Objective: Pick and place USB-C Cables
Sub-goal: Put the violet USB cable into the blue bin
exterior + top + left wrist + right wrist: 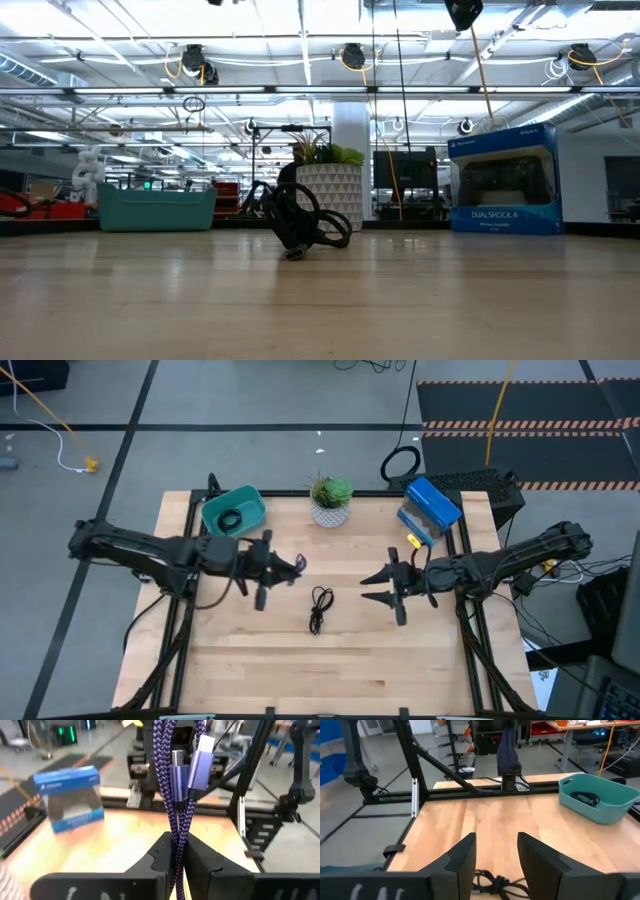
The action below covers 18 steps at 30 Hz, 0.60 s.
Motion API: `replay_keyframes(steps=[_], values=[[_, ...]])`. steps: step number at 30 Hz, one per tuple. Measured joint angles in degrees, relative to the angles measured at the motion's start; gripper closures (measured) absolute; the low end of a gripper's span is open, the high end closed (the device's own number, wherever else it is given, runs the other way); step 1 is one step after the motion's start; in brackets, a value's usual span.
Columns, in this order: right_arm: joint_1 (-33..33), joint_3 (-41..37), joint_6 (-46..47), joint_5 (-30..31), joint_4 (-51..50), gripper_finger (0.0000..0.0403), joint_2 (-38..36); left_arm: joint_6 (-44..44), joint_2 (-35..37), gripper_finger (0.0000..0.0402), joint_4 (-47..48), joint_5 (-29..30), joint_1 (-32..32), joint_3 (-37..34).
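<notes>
From overhead we look down at a slant on the table (330,660). Our low camera faces level across it. Both wrist cameras look inward; we share the teal bin (233,511) (600,795) between views.

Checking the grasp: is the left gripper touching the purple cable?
Touching. In the left wrist view the left gripper has its fingers pressed against the purple braided cable from both sides.

The one clearly readable text is "DUALSHOCK 4", printed in white along the lower front of the blue box (503,180) that stands at the far right corner of the counter. A small white logo sits at that box's upper left corner, too small to read. The label strip on the same box in the left wrist view is blurred.
</notes>
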<state>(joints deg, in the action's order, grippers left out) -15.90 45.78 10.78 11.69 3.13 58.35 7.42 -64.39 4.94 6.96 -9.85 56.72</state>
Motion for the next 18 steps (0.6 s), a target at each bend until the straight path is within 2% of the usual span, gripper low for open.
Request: replay_keyframes(steps=[5,12,18], values=[[0.0,0.0,-2.9,0.0,-0.4,0.0268,-0.1,2.8,1.1,0.0376,18.4,0.7,0.1,9.8],[0.0,0.0,-4.0,0.0,-0.4,0.0268,-0.1,4.5,-2.2,0.0363,40.0,1.2,0.1,23.0],[0.0,0.0,-5.1,0.0,-0.5,0.0268,-0.1,8.6,-3.4,0.0371,52.7,1.1,0.1,27.2]])
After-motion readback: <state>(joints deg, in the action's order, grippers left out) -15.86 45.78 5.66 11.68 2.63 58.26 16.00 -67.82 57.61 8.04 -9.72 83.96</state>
